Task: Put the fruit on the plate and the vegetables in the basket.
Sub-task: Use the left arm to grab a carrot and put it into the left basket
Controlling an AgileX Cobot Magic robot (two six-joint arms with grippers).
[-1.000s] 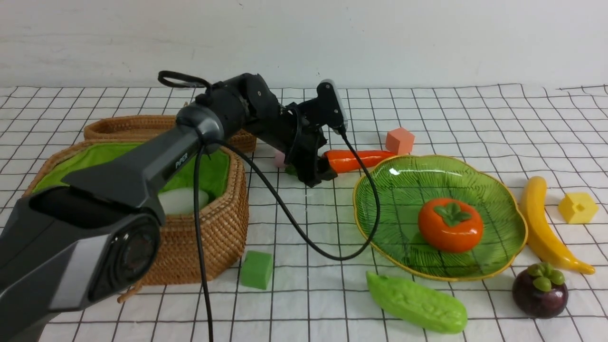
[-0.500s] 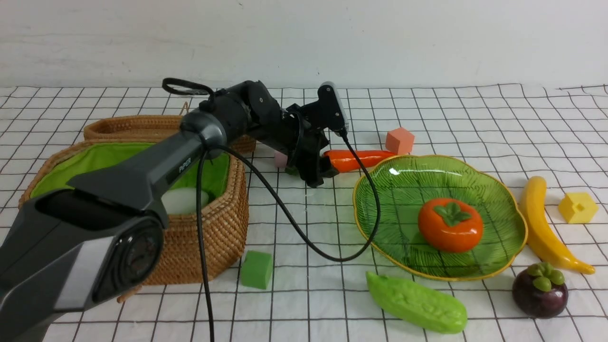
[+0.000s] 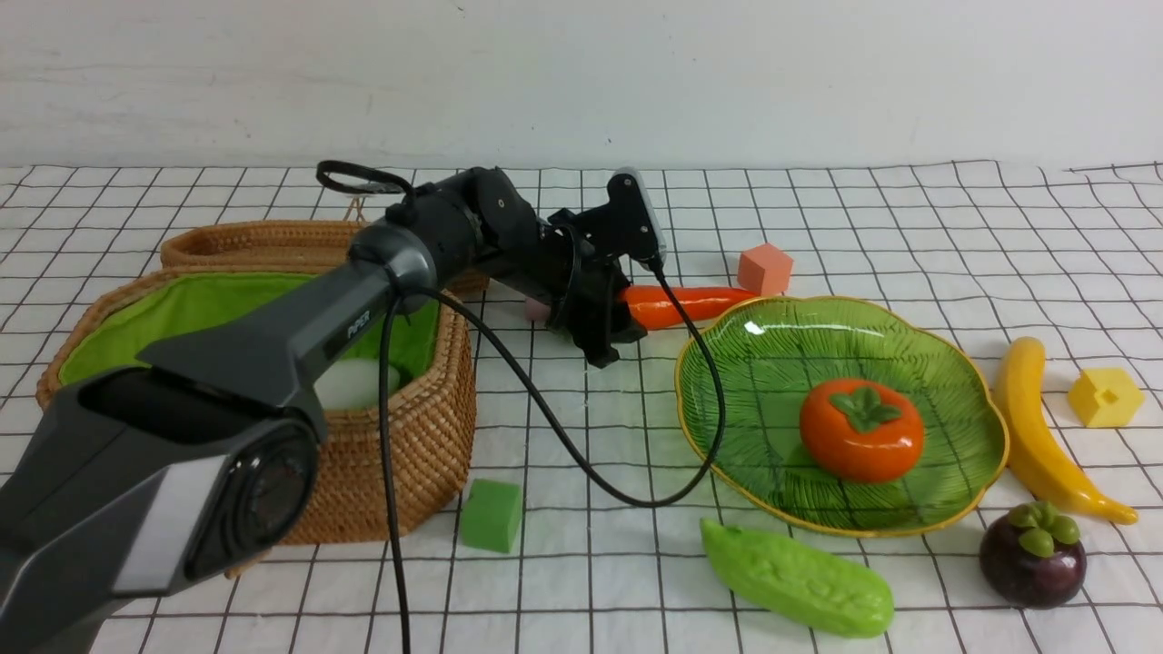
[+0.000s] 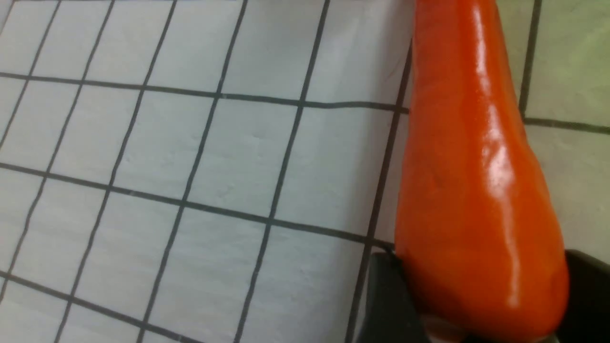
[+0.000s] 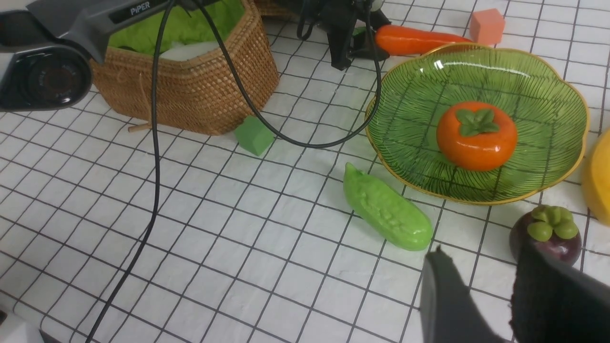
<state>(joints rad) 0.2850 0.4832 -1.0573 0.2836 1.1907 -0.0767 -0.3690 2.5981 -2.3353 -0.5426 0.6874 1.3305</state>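
My left claw [image 3: 616,332] was closing on the carrot [image 3: 692,303] at its thick end (not yet off the cloth [image 3: 581,581]); next it needed lifting left into the basket [image 3: 427,427].

left fingers [image 4: 388,300] closed in on the carrot [image 4: 472,190], left arm [image 3: 273,336] shifted slightly

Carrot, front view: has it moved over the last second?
No. Judged against the salmon cube and the plate, the carrot lies where it did, on the cloth just behind the plate.
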